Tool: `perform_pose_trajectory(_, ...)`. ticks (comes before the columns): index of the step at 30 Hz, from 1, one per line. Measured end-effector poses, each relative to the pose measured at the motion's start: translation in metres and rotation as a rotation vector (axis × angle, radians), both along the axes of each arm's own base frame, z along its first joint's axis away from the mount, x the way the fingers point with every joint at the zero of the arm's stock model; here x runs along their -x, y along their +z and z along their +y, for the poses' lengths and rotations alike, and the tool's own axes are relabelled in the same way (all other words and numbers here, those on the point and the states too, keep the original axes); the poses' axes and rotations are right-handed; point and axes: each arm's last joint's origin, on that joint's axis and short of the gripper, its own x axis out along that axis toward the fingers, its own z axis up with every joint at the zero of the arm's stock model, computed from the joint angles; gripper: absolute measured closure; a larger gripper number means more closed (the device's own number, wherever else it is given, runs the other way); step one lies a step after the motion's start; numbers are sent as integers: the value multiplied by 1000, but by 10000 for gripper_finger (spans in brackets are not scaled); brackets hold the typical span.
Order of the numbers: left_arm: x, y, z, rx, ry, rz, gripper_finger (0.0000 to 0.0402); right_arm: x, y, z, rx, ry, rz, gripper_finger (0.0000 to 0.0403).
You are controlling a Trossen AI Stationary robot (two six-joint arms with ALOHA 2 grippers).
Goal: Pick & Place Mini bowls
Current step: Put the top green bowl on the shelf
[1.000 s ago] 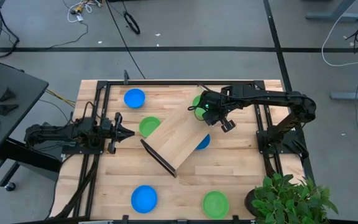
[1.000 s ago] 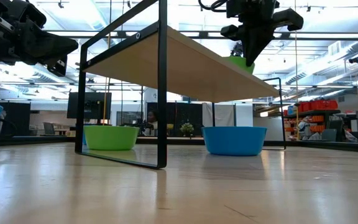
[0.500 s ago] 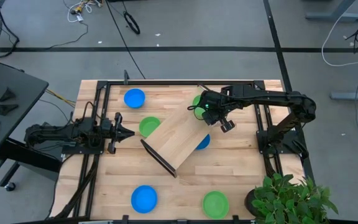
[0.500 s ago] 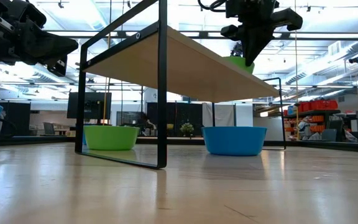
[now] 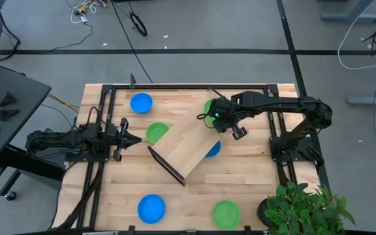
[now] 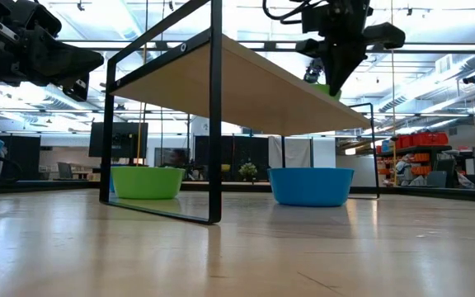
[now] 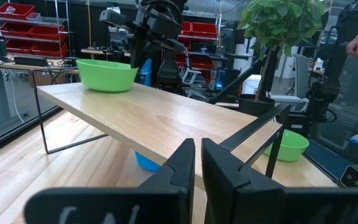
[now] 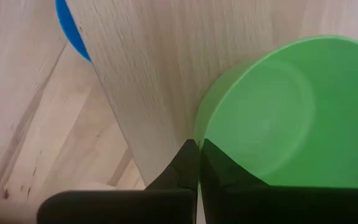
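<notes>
A pale wooden tray [image 5: 189,140] on black wire legs stood diagonally mid-counter [image 5: 188,202]. A potted plant [image 5: 302,207] occupied the near right corner. Cables [image 5: 136,23] lay on the floor.

The tabletop [image 5: 253,189] is light wood with thin darker lines between its planks. The raised tray [image 5: 189,140] is pale wood too, on thin black legs. Three bowls are bright blue: one [image 5: 141,102] at the far side, one [image 5: 151,208] at the near side, one [image 5: 214,149] peeking from under the tray. Three are bright green: one [image 5: 155,132] beside the tray, one [image 5: 226,213] at the near side, one [image 8: 284,118] on the tray. Both arms are black. The plant [image 5: 302,209] has green leaves. The floor is grey.
</notes>
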Motion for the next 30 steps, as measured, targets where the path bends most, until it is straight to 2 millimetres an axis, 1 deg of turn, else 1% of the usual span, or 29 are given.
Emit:
perform_pose_trajectory(5,0,0,0,0,0,1,369,0,0,0,-3,1,-5,403)
perform_pose_trajectory(8,0,0,0,0,0,0,369,-1,0,4,0,24,-3,403)
perform_pose_trajectory(11,0,0,0,0,0,0,369,-3,0,11,-1,57,-10,403)
perform_pose_trajectory(18,0,0,0,0,0,0,369,-6,1,34,-3,202,-22,403)
perform_pose_trajectory(23,0,0,0,0,0,1,369,-11,7,49,-19,283,-78,403)
perform_pose_trajectory(30,0,0,0,0,0,0,369,-15,22,60,-10,335,-149,403)
